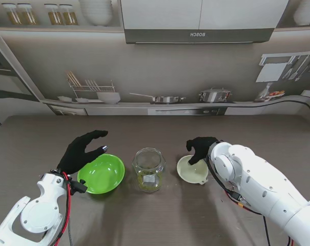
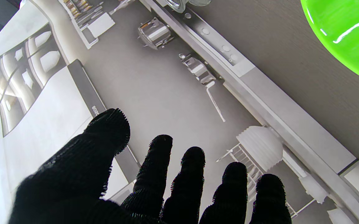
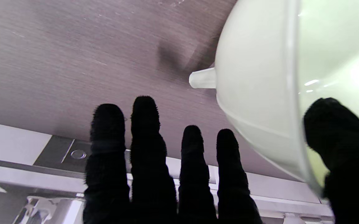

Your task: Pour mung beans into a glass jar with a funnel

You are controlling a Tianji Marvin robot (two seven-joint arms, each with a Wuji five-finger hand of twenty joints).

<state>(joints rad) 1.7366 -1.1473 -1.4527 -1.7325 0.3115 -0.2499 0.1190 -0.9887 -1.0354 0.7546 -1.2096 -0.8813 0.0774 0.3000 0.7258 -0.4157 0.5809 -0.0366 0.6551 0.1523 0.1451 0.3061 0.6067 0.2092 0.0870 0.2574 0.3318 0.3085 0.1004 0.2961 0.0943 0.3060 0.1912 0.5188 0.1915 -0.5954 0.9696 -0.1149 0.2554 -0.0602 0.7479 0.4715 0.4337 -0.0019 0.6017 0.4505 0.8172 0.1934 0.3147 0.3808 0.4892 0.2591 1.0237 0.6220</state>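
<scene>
The glass jar [image 1: 148, 169] stands mid-table with a thin layer of mung beans at its bottom. To its left sits the green bowl [image 1: 101, 173] [image 2: 347, 34], which looks empty. On the jar's right the white funnel [image 1: 191, 170] [image 3: 260, 93] rests tilted on the table. My right hand [image 1: 201, 148] [image 3: 167, 174] hovers at the funnel's far rim. Its four fingers are stretched out beside the cone and its thumb is by the rim, without closing on it. My left hand [image 1: 82, 151] [image 2: 154, 186] is raised at the bowl's far left edge, fingers spread, holding nothing.
The wooden table [image 1: 160, 220] runs back to a printed kitchen backdrop [image 1: 160, 77]. Nothing else lies on it.
</scene>
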